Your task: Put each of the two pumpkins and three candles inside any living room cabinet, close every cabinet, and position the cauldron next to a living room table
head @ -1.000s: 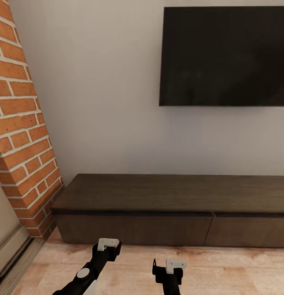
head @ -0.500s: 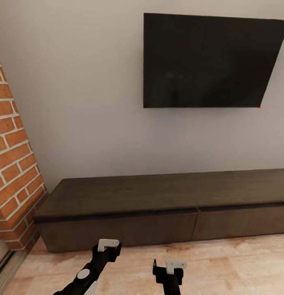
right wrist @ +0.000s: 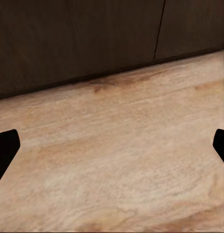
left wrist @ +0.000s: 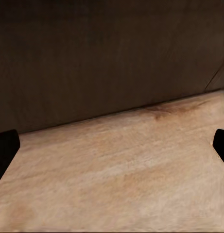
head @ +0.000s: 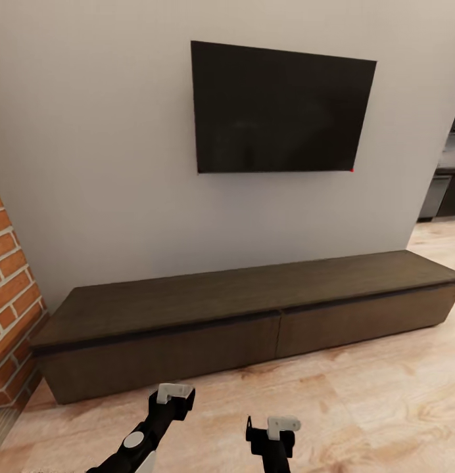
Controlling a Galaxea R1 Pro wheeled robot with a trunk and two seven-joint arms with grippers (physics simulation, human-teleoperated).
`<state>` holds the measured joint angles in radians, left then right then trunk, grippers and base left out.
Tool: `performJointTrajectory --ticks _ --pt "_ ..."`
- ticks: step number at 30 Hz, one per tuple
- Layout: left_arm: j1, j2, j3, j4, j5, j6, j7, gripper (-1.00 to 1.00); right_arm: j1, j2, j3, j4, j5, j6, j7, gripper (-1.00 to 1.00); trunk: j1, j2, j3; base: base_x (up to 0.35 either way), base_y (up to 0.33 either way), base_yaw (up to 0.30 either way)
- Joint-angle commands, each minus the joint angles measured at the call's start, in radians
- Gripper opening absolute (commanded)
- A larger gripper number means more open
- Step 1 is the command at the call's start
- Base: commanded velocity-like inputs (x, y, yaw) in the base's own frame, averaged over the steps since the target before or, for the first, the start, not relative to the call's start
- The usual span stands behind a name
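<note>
Pale wood floor (head: 359, 407) runs under both arms. Left gripper (left wrist: 112, 145) and right gripper (right wrist: 112, 145) hang low over it, each spread wide and holding nothing — fingertips at the wrist views' edges. Just ahead stands the cabinet (head: 254, 309), both drawer fronts flush — below the black TV (head: 280, 108); brick wall (head: 7, 295) at its left end.

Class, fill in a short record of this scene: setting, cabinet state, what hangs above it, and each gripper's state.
setting: wooden floor in front of a grey wall
cabinet: long, low, dark brown; both drawer fronts shut, top bare
above cabinet: black TV screen
beside cabinet: brick wall
left gripper: open, holding nothing
right gripper: open, holding nothing
</note>
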<state>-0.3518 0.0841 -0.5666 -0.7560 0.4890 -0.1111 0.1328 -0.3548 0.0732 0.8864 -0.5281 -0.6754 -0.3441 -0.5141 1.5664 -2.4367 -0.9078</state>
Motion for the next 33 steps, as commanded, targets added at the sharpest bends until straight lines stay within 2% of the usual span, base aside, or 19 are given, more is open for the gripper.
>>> performJointTrajectory --ticks 1,9,19,24,33 --pt "-0.001 0.002 -0.008 -0.001 0.01 -0.005 0.01 1.0 -0.002 0.0 0.008 0.0 -0.01 -0.006 -0.005 1.0 -0.001 0.0 0.0 -0.341 0.0 -0.274" --pt "-0.001 0.002 -0.009 0.0 0.008 -0.007 0.01 1.0 -0.001 -0.001 0.008 0.0 -0.01 -0.006 -0.006 1.0 -0.001 0.0 0.004 -0.222 0.0 -0.274" --pt "-0.001 0.001 -0.009 -0.001 0.01 -0.007 0.009 1.0 -0.001 -0.001 0.007 0.0 -0.01 -0.006 -0.006 1.0 -0.001 0.0 0.01 -0.021 0.0 -0.274" --pt "-0.001 0.001 -0.009 -0.002 0.012 -0.008 0.007 1.0 -0.001 -0.003 -0.009 0.0 -0.01 -0.007 -0.006 1.0 -0.001 0.0 0.012 -0.002 0.0 -0.274" --pt "-0.001 0.002 -0.009 -0.002 0.013 -0.007 0.007 1.0 -0.001 -0.017 -0.02 0.0 -0.01 -0.007 -0.004 1.0 -0.001 0.0 0.018 0.0 0.0 -0.274"
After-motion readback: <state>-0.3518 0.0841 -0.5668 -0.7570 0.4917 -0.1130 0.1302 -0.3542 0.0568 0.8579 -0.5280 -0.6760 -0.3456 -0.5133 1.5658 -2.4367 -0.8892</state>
